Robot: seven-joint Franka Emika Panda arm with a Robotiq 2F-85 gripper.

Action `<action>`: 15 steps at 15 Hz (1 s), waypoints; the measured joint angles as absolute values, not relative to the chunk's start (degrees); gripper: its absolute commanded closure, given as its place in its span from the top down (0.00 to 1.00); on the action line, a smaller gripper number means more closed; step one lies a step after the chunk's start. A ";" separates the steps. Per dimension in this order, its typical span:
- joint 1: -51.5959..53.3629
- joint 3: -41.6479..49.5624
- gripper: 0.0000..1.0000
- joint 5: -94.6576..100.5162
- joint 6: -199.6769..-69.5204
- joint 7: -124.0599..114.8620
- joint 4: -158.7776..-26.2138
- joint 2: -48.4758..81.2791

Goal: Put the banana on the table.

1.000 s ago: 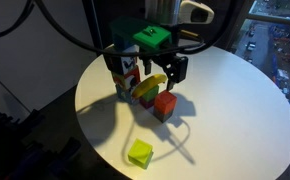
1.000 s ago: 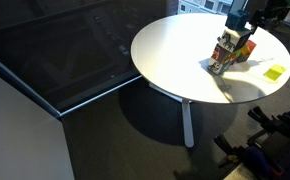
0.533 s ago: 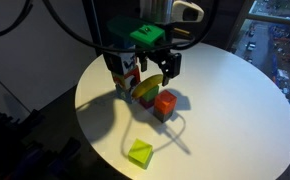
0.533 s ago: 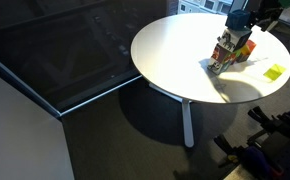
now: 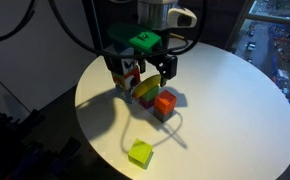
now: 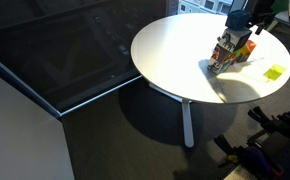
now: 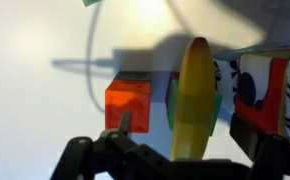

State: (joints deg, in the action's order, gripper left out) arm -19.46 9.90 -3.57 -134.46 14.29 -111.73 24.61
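Note:
The banana [image 7: 195, 95] is yellow and lies along the top of a green block [image 7: 217, 105], above the table [image 7: 45, 110]. In the wrist view my gripper [image 7: 190, 130] is open, with one finger on each side of the banana and no visible contact. In an exterior view the gripper [image 5: 153, 72] hovers just over the banana [image 5: 147, 87] on the cluster of blocks on the round white table [image 5: 235, 110]. In an exterior view the gripper [image 6: 247, 25] is above the same cluster.
A red cube [image 5: 165, 103] sits beside the banana, also in the wrist view [image 7: 128, 103]. A printed box [image 5: 128, 72] stands behind the blocks. A yellow-green cube [image 5: 139, 153] lies apart near the table's front edge, also in an exterior view [image 6: 274, 72].
The gripper has shifted a little to the left and now sits over the banana. The blocks and the banana have not moved.

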 measured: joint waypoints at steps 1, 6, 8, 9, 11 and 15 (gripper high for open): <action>-19.36 9.88 1.00 -3.57 -134.67 14.25 -111.73 24.91; -19.15 9.84 1.00 -3.57 -135.77 14.11 -111.73 26.26; -19.15 9.83 1.00 -3.57 -135.99 14.06 -111.73 26.67; -19.15 9.83 1.00 -3.57 -136.03 13.99 -111.72 26.88; -19.15 9.83 1.00 -3.57 -136.06 13.90 -111.72 27.22; -19.15 9.83 1.00 -3.57 -136.06 13.64 -111.70 27.59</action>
State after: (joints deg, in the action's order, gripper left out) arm -19.15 9.83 -3.57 -136.06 13.64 -111.70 27.59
